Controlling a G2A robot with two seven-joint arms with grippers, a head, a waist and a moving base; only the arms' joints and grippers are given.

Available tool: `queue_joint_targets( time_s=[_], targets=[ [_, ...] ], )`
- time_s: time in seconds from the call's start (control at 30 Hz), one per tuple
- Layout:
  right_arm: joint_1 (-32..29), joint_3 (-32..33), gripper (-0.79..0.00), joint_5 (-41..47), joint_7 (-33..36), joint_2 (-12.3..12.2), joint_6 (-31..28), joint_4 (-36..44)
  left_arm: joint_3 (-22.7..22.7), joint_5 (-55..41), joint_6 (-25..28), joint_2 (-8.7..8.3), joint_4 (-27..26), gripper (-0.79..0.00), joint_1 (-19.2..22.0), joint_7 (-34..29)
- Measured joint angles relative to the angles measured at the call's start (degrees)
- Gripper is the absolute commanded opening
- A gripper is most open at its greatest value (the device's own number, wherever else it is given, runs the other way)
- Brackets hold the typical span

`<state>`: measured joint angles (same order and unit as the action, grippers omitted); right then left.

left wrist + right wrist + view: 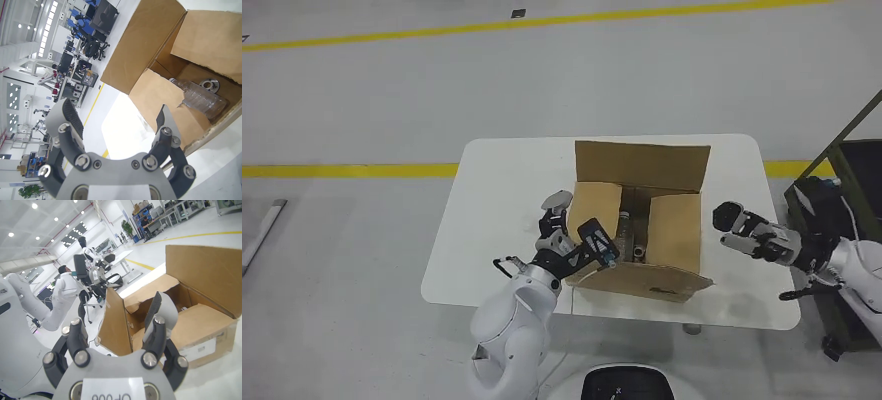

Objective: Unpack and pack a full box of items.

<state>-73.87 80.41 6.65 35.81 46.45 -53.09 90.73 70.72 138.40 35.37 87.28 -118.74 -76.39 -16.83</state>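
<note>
An open cardboard box (642, 165) stands on the white table (492, 210) with its back and front flaps folded out and its side flaps folded in. Inside lie a clear plastic bottle (200, 98) on its side and a metal flange (209, 84) beside it; the bottle (625, 232) also shows from above. My left gripper (577, 222) hangs open and empty at the box's left front corner, just outside the flap (157, 91). My right gripper (729, 225) is open and empty, a little to the right of the box (198, 317) and above the table. The rest of the box's contents are hidden by the flaps.
A dark metal rack (852, 165) stands off the table's right end, close behind the right arm. Bare tabletop lies to the left of the box. Yellow floor lines (342, 170) run behind the table.
</note>
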Motion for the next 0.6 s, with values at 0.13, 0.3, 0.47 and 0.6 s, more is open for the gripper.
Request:
queue_joint_targets(
  time_s=[0.13, 0.3, 0.47, 0.6],
  targets=[
    [1.9, -5.1, -0.785, -3.2, -0.7, 1.1, 1.1, 0.6, 0.0, -0.1, -0.1, -0.26, -0.4, 0.000, -0.3, -0.1],
    [3.9, -9.8, -0.785, -3.5, 1.0, 1.9, -0.2, -0.2, 0.2, -0.8, -0.4, -0.51, -0.7, 0.000, -0.5, -0.5],
    [5.3, -13.1, -0.785, -3.6, 6.1, 2.1, -2.3, -0.4, 0.4, -1.5, -0.6, -0.76, -0.8, 0.000, -0.3, -0.7],
    [6.6, -15.4, -0.785, -4.2, 10.2, 2.1, -3.8, -1.0, 0.6, -2.4, -1.0, -0.91, -0.7, 0.000, 0.3, -1.1]
  ],
)
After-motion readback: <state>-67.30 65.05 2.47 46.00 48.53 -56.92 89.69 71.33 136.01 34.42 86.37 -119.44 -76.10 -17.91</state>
